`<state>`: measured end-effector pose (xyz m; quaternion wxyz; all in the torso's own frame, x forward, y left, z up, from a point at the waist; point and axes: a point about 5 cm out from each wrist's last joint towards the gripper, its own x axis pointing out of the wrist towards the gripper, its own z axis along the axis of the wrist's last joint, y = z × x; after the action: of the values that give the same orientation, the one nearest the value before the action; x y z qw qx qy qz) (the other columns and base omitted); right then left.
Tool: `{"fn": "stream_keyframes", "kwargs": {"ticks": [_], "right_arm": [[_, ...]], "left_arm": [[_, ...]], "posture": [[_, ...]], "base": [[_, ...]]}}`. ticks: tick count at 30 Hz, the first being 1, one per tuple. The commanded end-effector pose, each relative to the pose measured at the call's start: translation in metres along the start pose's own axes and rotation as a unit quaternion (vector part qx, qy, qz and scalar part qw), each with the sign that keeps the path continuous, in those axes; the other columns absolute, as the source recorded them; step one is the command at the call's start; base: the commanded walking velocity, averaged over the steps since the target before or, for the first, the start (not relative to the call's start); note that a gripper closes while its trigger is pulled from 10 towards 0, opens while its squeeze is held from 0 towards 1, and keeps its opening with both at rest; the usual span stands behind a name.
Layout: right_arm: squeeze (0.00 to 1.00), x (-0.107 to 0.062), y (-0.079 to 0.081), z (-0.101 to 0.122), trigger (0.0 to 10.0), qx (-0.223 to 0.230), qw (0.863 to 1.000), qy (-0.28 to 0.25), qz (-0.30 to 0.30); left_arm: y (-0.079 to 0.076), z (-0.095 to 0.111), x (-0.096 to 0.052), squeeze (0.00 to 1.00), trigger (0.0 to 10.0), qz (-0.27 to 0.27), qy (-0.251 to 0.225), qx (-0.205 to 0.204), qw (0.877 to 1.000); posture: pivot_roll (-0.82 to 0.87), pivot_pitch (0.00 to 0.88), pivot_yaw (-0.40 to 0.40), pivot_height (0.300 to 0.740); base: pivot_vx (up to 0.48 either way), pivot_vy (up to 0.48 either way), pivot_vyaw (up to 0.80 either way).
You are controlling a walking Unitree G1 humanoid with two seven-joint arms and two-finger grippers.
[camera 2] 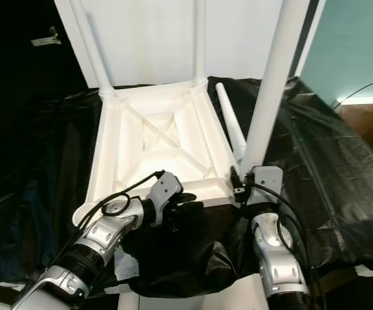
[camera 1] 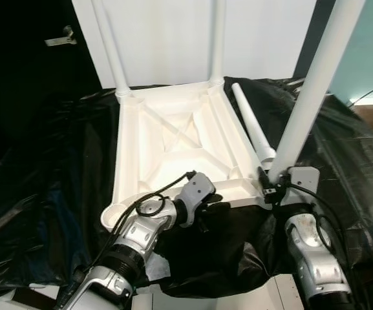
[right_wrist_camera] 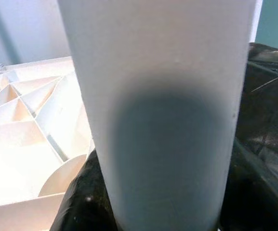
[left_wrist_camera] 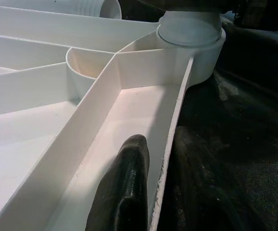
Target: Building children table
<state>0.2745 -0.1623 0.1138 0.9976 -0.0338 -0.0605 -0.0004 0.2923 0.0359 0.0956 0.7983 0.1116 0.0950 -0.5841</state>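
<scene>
Ribbed white plastic tabletop (camera 1: pixel 173 139) upside down on crinkled black sheet (camera 1: pixel 348 168); right tool (camera 1: pixel 271 187) clamped round smooth tubular leg (camera 1: pixel 312 84) at 4 o'clock; left tool (camera 1: pixel 207 208) pinching the near rim.

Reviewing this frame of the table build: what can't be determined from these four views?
- Right gripper: the near-right leg hides its fingers in the right wrist view, so grip and seating are unclear.
- That leg's top is cut off by the upper edge of both eye views.
- Left gripper: one finger lies inside the tabletop rim; the other is just outside it.
- Loose leg: its base lies behind the near-right leg.
</scene>
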Motion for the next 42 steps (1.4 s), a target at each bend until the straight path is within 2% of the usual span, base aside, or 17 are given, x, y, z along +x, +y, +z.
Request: {"fn": "stream_keyframes", "kwargs": {"ticks": [1, 4, 6, 11, 15, 16, 17, 18, 22, 23, 29, 30, 31, 32, 38, 42], "right_arm": [[0.0, -0.005, 0.011, -0.017, 0.0, 0.009, 0.999, 0.04, 0.018], [0.0, 0.004, 0.017, -0.017, 0.0, 0.019, 0.998, 0.049, 0.016], [0.0, 0.004, 0.017, -0.017, 0.0, 0.019, 0.998, 0.049, 0.016], [0.0, 0.013, 0.011, -0.017, 0.0, 0.019, 0.997, 0.065, -0.039], [0.0, 0.015, 0.011, -0.016, 0.4, 0.02, 0.996, 0.069, -0.051], [0.0, 0.017, 0.012, -0.014, 4.5, 0.019, 0.996, 0.07, -0.05], [0.0, 0.017, 0.012, -0.014, 4.5, 0.019, 0.996, 0.07, -0.05], [1.0, 0.018, 0.016, -0.013, 10.0, 0.017, 0.997, 0.065, -0.048], [1.0, 0.018, 0.02, -0.007, 10.0, -0.004, 0.998, 0.049, -0.028], [0.0, 0.017, 0.02, -0.005, 10.0, -0.015, 0.999, 0.043, -0.018], [0.0, 0.012, 0.016, -0.001, 10.0, -0.035, 0.999, 0.033, -0.006], [0.0, 0.005, 0.008, 0.002, 10.0, -0.05, 0.998, 0.026, -0.007], [0.0, 0.005, 0.008, 0.002, 10.0, -0.05, 0.998, 0.026, -0.007], [0.0, -0.003, 0.002, 0.004, 10.0, -0.065, 0.998, 0.025, -0.008], [0.0, -0.012, -0.001, 0.003, 10.0, -0.079, 0.997, 0.027, -0.007], [0.0, -0.025, -0.009, 0.001, 10.0, -0.081, 0.996, 0.039, -0.03]], "left_arm": [[-0.014, -0.016, 0.003, 0.0, 10.0, -0.061, 0.037, -0.013, 0.997], [-0.013, -0.015, 0.002, 0.0, 10.0, -0.06, 0.038, -0.011, 0.997], [-0.013, -0.015, 0.002, 0.0, 10.0, -0.06, 0.038, -0.011, 0.997], [-0.014, -0.016, 0.001, 0.0, 10.0, -0.057, 0.037, -0.014, 0.998], [-0.014, -0.016, 0.001, 0.0, 10.0, -0.054, 0.037, -0.017, 0.998], [-0.014, -0.017, 0.0, 0.0, 10.0, -0.053, 0.036, -0.019, 0.998], [-0.014, -0.017, 0.0, 0.0, 10.0, -0.053, 0.036, -0.019, 0.998], [-0.015, -0.018, 0.0, 0.0, 10.0, -0.052, 0.037, -0.02, 0.998], [-0.014, -0.018, 0.002, 0.0, 10.0, -0.043, 0.033, -0.019, 0.998], [-0.013, -0.017, 0.003, 0.0, 10.0, -0.042, 0.032, -0.019, 0.998], [-0.014, -0.017, 0.004, 0.0, 10.0, -0.042, 0.031, -0.019, 0.998], [-0.014, -0.017, 0.005, 0.0, 10.0, -0.042, 0.03, -0.02, 0.998], [-0.014, -0.017, 0.005, 0.0, 10.0, -0.042, 0.03, -0.02, 0.998], [-0.013, -0.018, 0.005, 0.0, 10.0, -0.042, 0.03, -0.021, 0.998], [-0.014, -0.015, 0.005, 0.0, 10.0, -0.044, 0.024, -0.02, 0.999], [-0.01, -0.004, 0.004, 0.0, 10.0, -0.04, -0.005, -0.02, 0.999]], "posture": [[-0.08, 0.0, 0.026, 0.74], [-0.07, 0.0, 0.023, 0.74], [-0.07, 0.0, 0.023, 0.74], [-0.06, 0.0, 0.016, 0.74], [-0.06, 0.0, 0.015, 0.74], [-0.06, 0.0, 0.014, 0.74], [-0.06, 0.0, 0.014, 0.74], [-0.06, 0.0, 0.014, 0.74], [-0.07, 0.001, 0.012, 0.74], [-0.07, 0.001, 0.012, 0.74], [-0.08, 0.002, 0.012, 0.74], [-0.1, 0.004, 0.012, 0.74], [-0.1, 0.004, 0.012, 0.74], [-0.11, 0.005, 0.016, 0.74], [-0.11, 0.006, 0.018, 0.74], [-0.12, 0.007, 0.021, 0.74]], "base": [[0.0, 0.0, 0.0], [0.0, 0.0, 0.0], [0.0, 0.0, 0.0], [0.0, 0.0, 0.0], [0.0, 0.0, 0.0], [0.0, 0.0, 0.0], [0.0, 0.0, 0.0], [0.0, 0.0, 0.0], [0.0, 0.0, 0.0], [0.0, 0.0, 0.0], [0.0, 0.0, 0.0], [0.0, 0.0, 0.0], [0.0, 0.0, 0.0], [0.0, 0.0, 0.0], [0.0, 0.0, 0.0], [0.0, 0.0, 0.0]]}}
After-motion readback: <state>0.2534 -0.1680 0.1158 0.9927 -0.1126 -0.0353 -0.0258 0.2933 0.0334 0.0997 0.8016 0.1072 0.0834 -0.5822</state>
